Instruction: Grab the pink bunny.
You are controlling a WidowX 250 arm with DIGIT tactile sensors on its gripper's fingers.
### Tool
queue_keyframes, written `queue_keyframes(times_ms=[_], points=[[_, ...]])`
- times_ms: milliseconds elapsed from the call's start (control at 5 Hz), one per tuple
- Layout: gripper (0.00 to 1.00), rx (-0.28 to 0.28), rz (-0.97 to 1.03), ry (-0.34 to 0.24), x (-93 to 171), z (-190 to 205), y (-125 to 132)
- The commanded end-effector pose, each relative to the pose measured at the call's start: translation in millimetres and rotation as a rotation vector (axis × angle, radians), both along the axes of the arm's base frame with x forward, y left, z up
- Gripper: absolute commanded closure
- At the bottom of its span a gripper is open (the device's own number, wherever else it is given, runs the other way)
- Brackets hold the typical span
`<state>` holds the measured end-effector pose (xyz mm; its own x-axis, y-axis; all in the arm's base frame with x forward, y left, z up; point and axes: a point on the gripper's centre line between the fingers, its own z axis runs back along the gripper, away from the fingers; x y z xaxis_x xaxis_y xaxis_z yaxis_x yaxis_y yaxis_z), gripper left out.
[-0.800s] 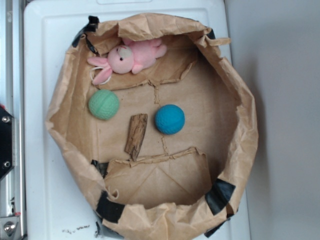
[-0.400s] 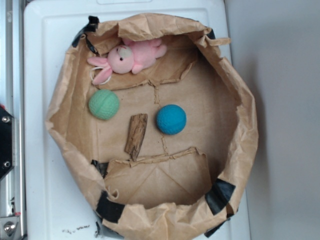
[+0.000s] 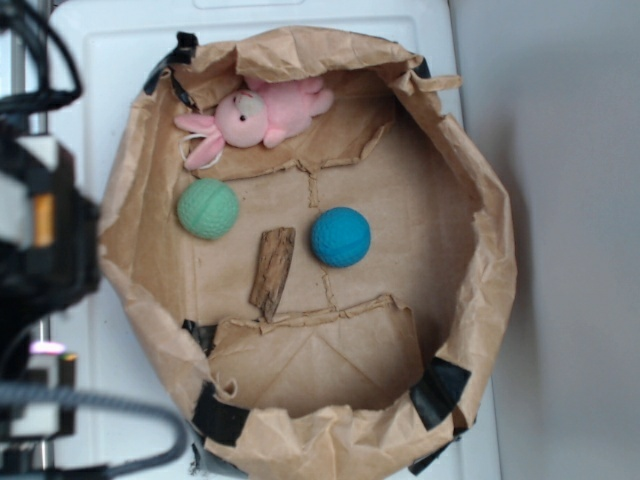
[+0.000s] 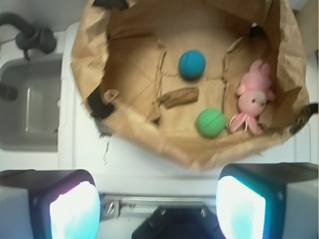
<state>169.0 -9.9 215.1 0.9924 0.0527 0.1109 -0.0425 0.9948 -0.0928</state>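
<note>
The pink bunny lies on its side at the back left of a crumpled brown paper bag, ears pointing left. In the wrist view the pink bunny shows at the right, inside the bag's near wall. My gripper is open, its two pale pads far apart with nothing between them. It hangs over the white surface outside the bag, well short of the bunny. My arm shows as a dark blurred mass at the left edge of the exterior view.
Inside the bag lie a green ball, a blue ball and a brown wood piece. The bag's raised paper rim stands between gripper and bunny. A sink and a white top surround it.
My arm has come into the exterior view at the left edge, where none of it showed before. The bunny, green ball and wood piece lie as they were.
</note>
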Motion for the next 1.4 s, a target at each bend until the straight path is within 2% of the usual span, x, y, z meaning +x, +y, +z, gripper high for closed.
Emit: queue_keyframes(times_ms=[0,400,600,800,1200], points=[[0.0,0.026,0.076,-0.053,51,-15,4],[0.0,0.026,0.076,-0.053,51,-15,4],[0.0,0.054,0.15,-0.048,83,-43,7],[0.0,0.059,0.202,-0.051,102,-61,21],[0.0,0.105,0.251,-0.076,114,-92,46]])
